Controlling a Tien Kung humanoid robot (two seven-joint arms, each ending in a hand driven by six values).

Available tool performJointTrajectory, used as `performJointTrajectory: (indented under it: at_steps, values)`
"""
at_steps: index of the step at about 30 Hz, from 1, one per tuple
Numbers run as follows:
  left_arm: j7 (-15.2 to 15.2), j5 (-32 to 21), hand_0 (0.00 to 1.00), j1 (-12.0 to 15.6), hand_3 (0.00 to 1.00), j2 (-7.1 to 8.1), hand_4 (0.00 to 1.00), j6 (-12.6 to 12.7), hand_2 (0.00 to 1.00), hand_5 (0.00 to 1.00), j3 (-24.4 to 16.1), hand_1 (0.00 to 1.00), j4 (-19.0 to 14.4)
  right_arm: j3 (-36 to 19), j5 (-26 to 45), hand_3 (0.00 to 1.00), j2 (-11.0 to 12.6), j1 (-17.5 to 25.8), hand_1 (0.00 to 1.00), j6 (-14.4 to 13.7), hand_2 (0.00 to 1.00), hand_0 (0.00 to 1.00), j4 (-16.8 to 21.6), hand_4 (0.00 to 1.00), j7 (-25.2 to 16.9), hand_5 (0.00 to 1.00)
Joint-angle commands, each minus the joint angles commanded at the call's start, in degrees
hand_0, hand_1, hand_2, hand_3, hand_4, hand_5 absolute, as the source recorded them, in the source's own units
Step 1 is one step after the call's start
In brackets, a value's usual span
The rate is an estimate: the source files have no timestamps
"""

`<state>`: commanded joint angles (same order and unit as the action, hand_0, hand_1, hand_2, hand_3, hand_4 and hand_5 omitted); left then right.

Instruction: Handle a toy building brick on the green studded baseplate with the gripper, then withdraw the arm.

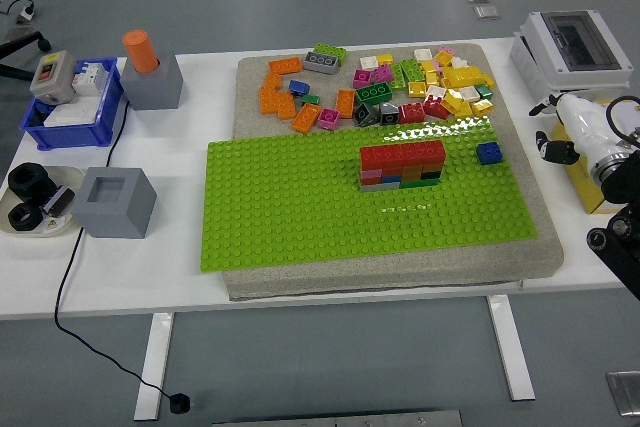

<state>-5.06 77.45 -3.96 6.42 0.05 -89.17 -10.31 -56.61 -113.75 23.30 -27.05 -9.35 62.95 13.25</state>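
The green studded baseplate [300,207] lies on a grey mat in the middle of the table. On its upper right stands a small wall of bricks [402,165], red on top with orange, grey and green below. A single blue brick [489,153] sits alone on the plate near its right edge. My right hand [556,132], white with black fingertips, hangs off the mat at the table's right edge, well clear of the blue brick, its fingers loosely curled and holding nothing. The left arm is out of view.
Several loose bricks [380,82] lie scattered on the mat behind the plate. A grey box [118,201], a blue bin [70,107], a block with an orange cylinder [150,72] and a dish of black parts [35,202] stand at the left. A white electrical box [570,47] sits at the right.
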Motion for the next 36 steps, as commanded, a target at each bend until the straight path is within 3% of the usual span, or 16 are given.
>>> performJointTrajectory:
  at_steps: [6, 16, 17, 22, 23, 36]
  values:
    - [0.01, 0.12, 0.632, -0.23, 0.580, -0.11, 0.625, 0.01, 0.563, 0.219, -0.15, 0.588, 0.00, 4.43, -0.38, 0.660, -0.30, -2.17, 0.822, 0.60, 0.866, 0.776, -0.69, 0.497, 0.32, 0.002]
    - [-0.03, 0.33, 0.632, -0.44, 0.580, -0.19, 0.625, 0.01, 0.563, 0.219, -0.34, 0.588, 0.00, 7.40, -1.33, 0.676, -0.57, -3.77, 0.829, 3.49, 0.886, 0.772, -0.67, 0.543, 2.84, 0.002]
    - [-0.03, 0.38, 0.631, -0.47, 0.580, -0.20, 0.625, 0.01, 0.563, 0.218, -0.38, 0.587, 0.00, 7.56, -1.43, 0.727, -0.56, -3.98, 0.839, 3.75, 0.909, 0.781, -0.63, 0.699, 3.10, 0.002]
    - [0.00, 0.62, 0.631, -0.63, 0.580, -0.21, 0.625, -0.01, 0.563, 0.218, -0.57, 0.587, 0.00, 8.40, -1.81, 0.727, -0.52, -4.95, 0.839, 4.83, 0.909, 0.781, -0.58, 0.699, 4.09, 0.002]
    - [0.00, 0.64, 0.632, -0.65, 0.581, -0.21, 0.626, -0.01, 0.564, 0.217, -0.58, 0.588, 0.00, 8.61, -1.86, 0.784, -0.49, -5.15, 0.849, 5.07, 0.927, 0.792, -0.60, 0.740, 4.28, 0.011]
    - [-0.07, 0.44, 0.631, -0.77, 0.580, -0.08, 0.625, 0.00, 0.564, 0.219, -0.38, 0.588, 0.00, 13.85, -1.82, 0.788, -0.01, -9.29, 0.858, 7.44, 0.935, 0.796, -3.02, 0.744, 5.53, 0.021]
